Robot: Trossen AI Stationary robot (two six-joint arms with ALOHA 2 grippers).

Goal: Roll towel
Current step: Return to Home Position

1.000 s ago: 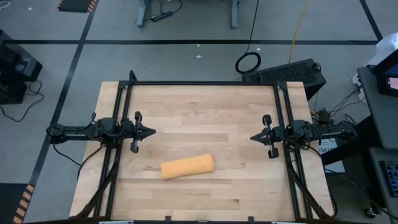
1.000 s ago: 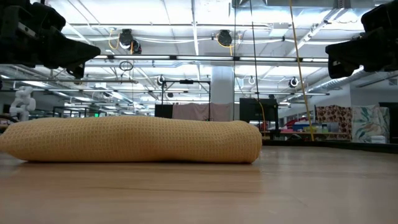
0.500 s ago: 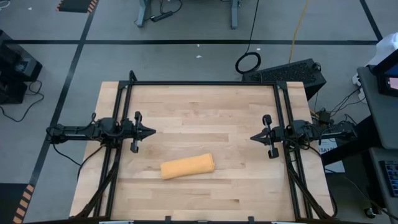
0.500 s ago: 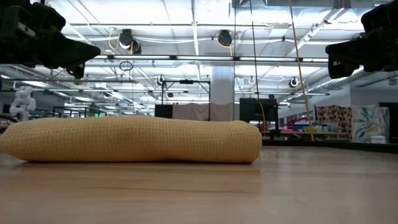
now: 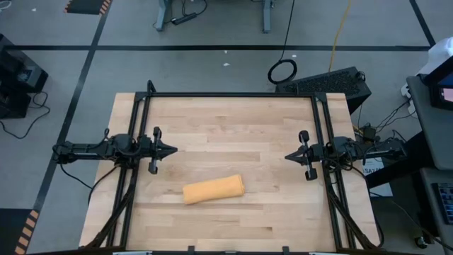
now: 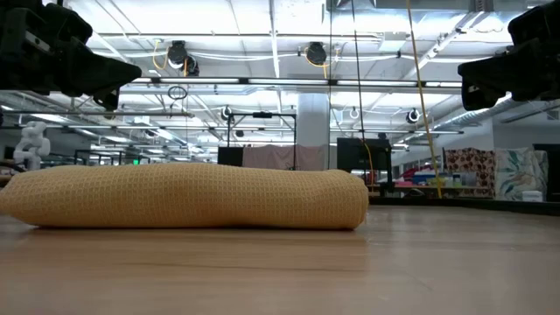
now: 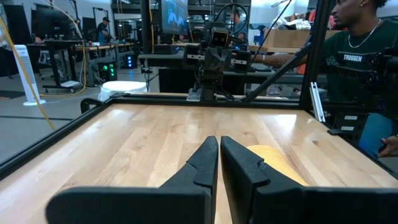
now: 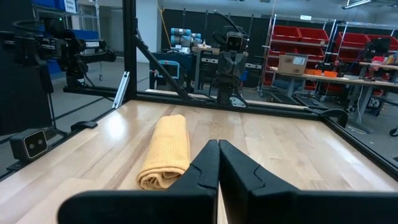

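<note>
Grey floor (image 5: 212,67), dark tape lines (image 5: 212,48); red bins (image 8: 311,37) on shelving; bright ceiling lights (image 6: 274,39).

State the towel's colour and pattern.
The towel is mustard yellow with a fine waffle weave; the low view shows it best.

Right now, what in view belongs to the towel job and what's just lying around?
Job:
towel, rolled, lying on the table
left gripper, shut, at the table's left edge
right gripper, shut, at the table's right edge

Lying about:
cable coil on the floor
black case beside it
person beyond the table
</note>
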